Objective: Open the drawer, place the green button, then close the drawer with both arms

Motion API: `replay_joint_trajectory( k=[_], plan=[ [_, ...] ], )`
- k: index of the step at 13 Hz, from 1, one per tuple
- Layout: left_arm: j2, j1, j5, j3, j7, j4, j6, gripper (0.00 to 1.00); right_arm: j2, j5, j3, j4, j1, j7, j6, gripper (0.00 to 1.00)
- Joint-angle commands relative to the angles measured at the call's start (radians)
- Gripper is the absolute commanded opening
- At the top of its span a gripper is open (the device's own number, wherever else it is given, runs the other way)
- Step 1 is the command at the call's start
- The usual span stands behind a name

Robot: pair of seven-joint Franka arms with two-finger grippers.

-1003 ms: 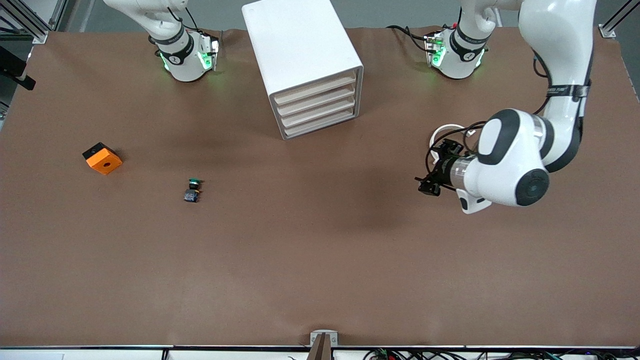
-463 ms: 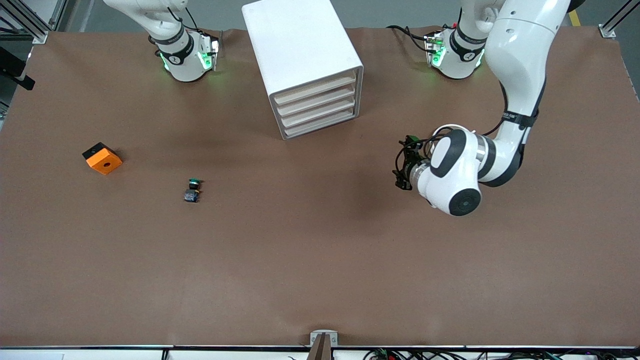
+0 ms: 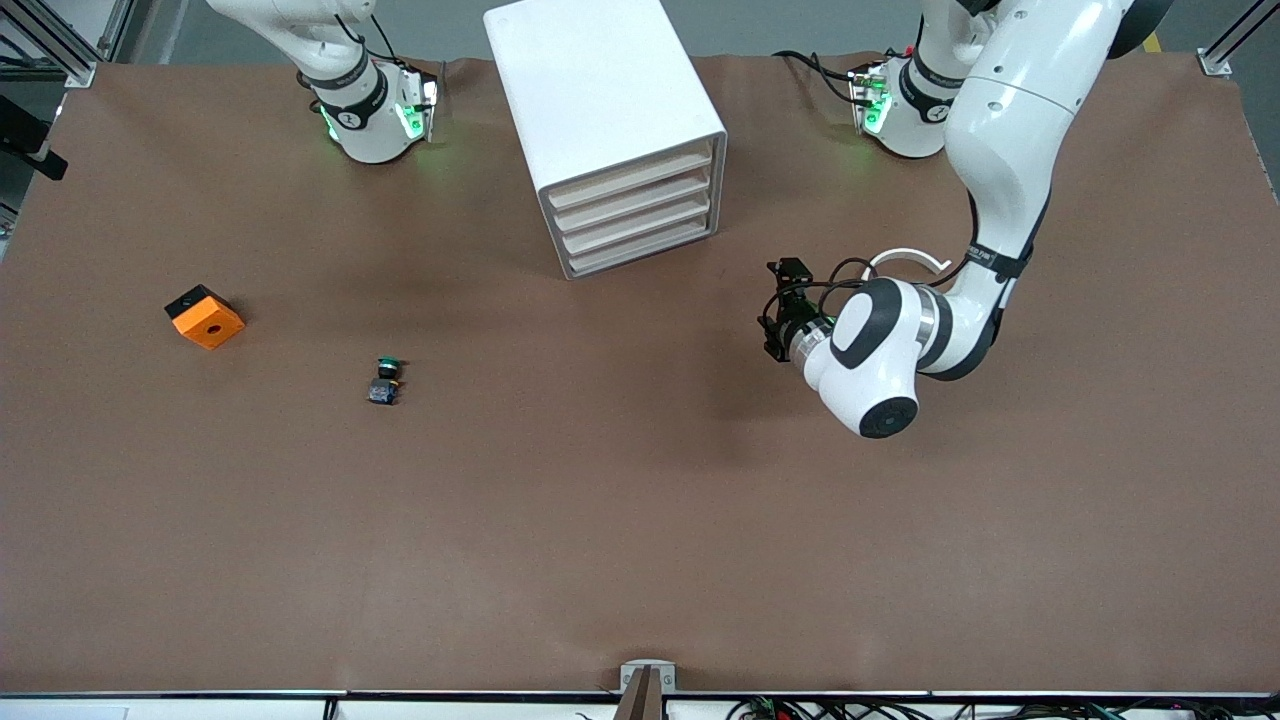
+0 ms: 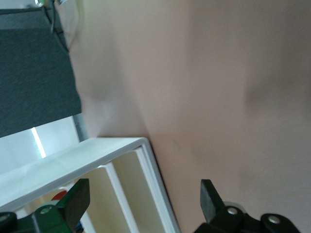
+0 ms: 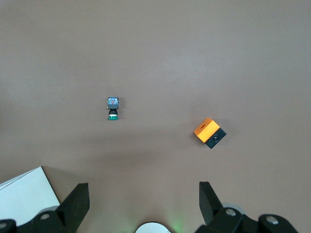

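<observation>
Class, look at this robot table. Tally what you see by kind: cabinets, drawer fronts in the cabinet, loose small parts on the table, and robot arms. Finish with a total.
Cabinet: 1
Drawer fronts in it: 4
Loose parts, the button and the orange-and-black block: 2
Robot arms, only the left arm reaching out: 2
Total: 9

An orange-and-black block (image 3: pixel 204 316) lies on the brown surface (image 3: pixel 640 540) toward the right arm's end, well apart from the left claw (image 3: pixel 781 310). Seen from the right claw (image 5: pixel 144 201), which hangs high above, the block (image 5: pixel 210 133) shows an orange top and a black side with a round hole.
</observation>
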Motion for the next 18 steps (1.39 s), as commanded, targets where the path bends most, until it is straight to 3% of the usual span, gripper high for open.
replay_joint_trajectory(
  k=[1, 7, 18],
  plan=[
    [0.04, 0.011, -0.088, -0.017, -0.019, 0.038, -0.03, 1.0, -0.005, -0.013, -0.001, -0.001, -0.005, 0.007, -0.004, 1.0],
    [0.132, -0.005, -0.254, -0.016, -0.069, 0.08, -0.046, 1.0, -0.005, -0.007, 0.002, -0.003, -0.016, 0.009, -0.02, 1.0],
    [0.249, -0.051, -0.357, -0.022, -0.252, 0.107, -0.069, 1.0, -0.003, 0.0, 0.002, 0.002, -0.013, 0.007, -0.02, 1.0]
  ],
)
